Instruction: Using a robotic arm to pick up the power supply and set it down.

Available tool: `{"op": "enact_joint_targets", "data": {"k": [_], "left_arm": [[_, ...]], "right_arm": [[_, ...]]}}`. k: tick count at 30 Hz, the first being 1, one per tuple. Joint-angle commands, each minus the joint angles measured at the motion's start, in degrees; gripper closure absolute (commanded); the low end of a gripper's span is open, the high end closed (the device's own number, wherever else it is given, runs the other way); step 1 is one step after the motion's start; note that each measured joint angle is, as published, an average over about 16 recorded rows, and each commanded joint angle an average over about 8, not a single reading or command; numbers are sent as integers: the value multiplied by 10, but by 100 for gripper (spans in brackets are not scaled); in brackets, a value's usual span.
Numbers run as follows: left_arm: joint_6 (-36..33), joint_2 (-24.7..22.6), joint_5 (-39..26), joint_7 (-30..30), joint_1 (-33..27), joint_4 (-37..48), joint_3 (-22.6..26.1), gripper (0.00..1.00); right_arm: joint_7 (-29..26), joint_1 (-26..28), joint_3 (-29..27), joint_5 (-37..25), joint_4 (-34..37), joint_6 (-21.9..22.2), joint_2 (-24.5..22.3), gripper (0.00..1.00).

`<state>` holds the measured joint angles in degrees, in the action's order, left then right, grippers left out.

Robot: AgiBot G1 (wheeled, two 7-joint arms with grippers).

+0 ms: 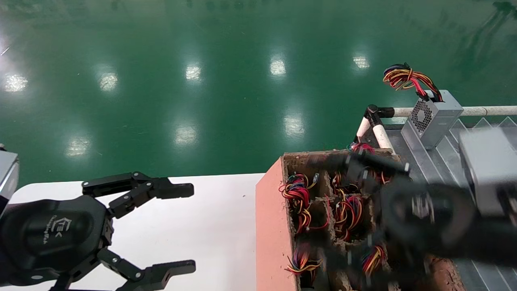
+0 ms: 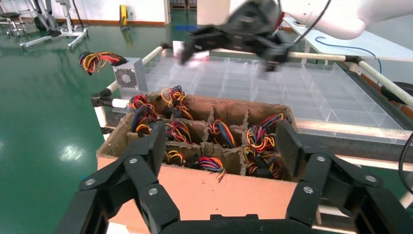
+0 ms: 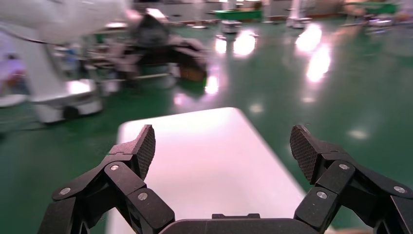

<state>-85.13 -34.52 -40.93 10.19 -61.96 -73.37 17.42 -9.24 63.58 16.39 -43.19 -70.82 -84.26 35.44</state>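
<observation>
The power supply (image 1: 436, 117), a small grey box with a round-hole fan grille and a red, yellow and black wire bundle on top, stands at the far corner of the clear divided tray (image 1: 440, 161); the left wrist view shows the power supply (image 2: 130, 74) too. My right gripper (image 1: 337, 210) hangs blurred over the cardboard box (image 1: 268, 226), open with nothing between its fingers, well short of the power supply. In its own view the right gripper (image 3: 224, 146) is open and empty. My left gripper (image 1: 188, 228) is open over the white table (image 1: 218, 210), empty.
The cardboard box (image 2: 219, 190) has divided cells filled with coloured wire coils (image 2: 221, 131). A white pipe rail (image 1: 484, 110) runs behind the tray. The right arm's grey wrist block (image 1: 488, 169) hangs over the tray. Green floor lies beyond the table.
</observation>
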Motion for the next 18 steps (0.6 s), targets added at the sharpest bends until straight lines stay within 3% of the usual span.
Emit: {"op": "enact_joint_targets", "data": {"k": [1, 7, 18], "left_arm": [[0, 0, 0, 0, 0, 0, 0, 0], [0, 0, 0, 0, 0, 0, 0, 0], [0, 0, 0, 0, 0, 0, 0, 0]], "right_arm": [[-12, -17, -3, 11, -24, -12, -4, 0], [-24, -38, -7, 26, -51, -27, -8, 0], [-19, -28, -6, 19, -38, -20, -6, 0]]}}
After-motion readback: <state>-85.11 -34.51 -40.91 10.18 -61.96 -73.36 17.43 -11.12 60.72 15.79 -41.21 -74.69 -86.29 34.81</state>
